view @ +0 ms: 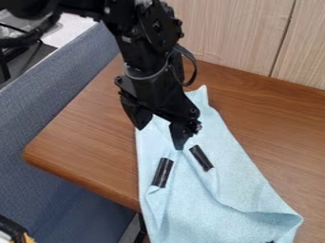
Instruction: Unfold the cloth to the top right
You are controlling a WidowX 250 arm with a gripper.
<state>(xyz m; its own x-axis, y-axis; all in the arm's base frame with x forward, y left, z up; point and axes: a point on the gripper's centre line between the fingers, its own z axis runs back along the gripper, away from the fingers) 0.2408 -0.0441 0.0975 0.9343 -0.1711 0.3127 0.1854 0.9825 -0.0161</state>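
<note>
Over at the left I see blue-grey upholstery (pixel 35 118), just beside the rounded corner of the wooden tabletop (pixel 82 144). Next comes the pincer (pixel 160 129), pointing down over the upper part of the light blue cloth (pixel 190 204), spread wide with nothing between its tips. The cloth lies rumpled, narrow toward the wood-panelled wall (pixel 234 33) and broader nearer me, a black strip (pixel 162 172) on it, then another black strip (pixel 201 158), tilted the other way.

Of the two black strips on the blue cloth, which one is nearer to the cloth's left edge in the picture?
The left strip, close beside that edge; the other lies farther right.
</note>
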